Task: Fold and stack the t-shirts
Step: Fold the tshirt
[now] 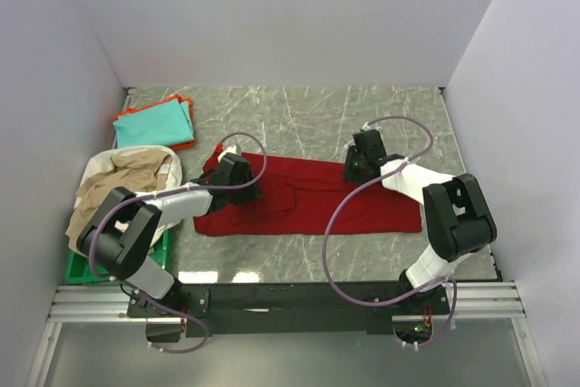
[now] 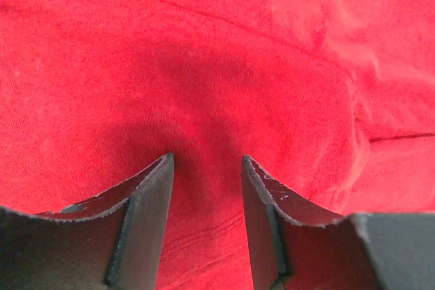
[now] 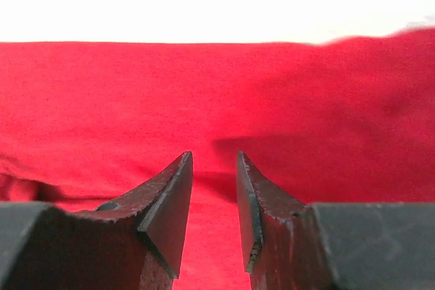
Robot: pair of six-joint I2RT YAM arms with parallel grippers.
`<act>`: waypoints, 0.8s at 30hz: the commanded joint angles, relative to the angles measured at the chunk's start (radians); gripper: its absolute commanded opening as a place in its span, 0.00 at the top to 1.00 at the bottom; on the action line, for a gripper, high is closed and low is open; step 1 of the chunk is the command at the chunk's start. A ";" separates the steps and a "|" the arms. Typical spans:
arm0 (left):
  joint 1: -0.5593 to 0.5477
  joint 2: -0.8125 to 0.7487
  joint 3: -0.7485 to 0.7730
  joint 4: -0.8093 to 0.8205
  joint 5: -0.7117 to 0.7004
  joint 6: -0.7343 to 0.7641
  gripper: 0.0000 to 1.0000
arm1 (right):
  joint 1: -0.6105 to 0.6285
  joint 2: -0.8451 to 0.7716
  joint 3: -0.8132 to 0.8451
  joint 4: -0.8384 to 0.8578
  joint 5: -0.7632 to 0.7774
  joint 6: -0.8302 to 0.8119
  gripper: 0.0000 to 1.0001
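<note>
A large dark red t-shirt (image 1: pixel 313 198) lies folded into a long band across the middle of the table. My left gripper (image 1: pixel 246 189) is low over its left part, jaws open, with only red cloth (image 2: pixel 224 79) between and beyond the fingers. My right gripper (image 1: pixel 351 172) is low over the shirt's upper right part, jaws open a little, above red cloth (image 3: pixel 204 93). Folded teal and orange shirts (image 1: pixel 156 124) are stacked at the back left. Beige and white shirts (image 1: pixel 122 183) lie heaped at the left.
A green plastic tray (image 1: pixel 86 269) sits under the heap at the left near edge. White walls close in the table on three sides. Grey marble tabletop (image 1: pixel 299 115) shows behind the red shirt.
</note>
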 commanded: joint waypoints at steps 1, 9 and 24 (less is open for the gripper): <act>0.010 0.074 0.046 0.018 -0.034 0.041 0.50 | -0.048 -0.027 -0.025 -0.006 -0.010 -0.019 0.61; 0.070 0.163 0.120 0.006 -0.021 0.099 0.50 | -0.065 0.003 -0.031 -0.095 0.016 -0.006 0.61; 0.140 0.466 0.523 -0.146 -0.001 0.236 0.50 | -0.033 -0.066 -0.111 -0.194 -0.048 0.043 0.64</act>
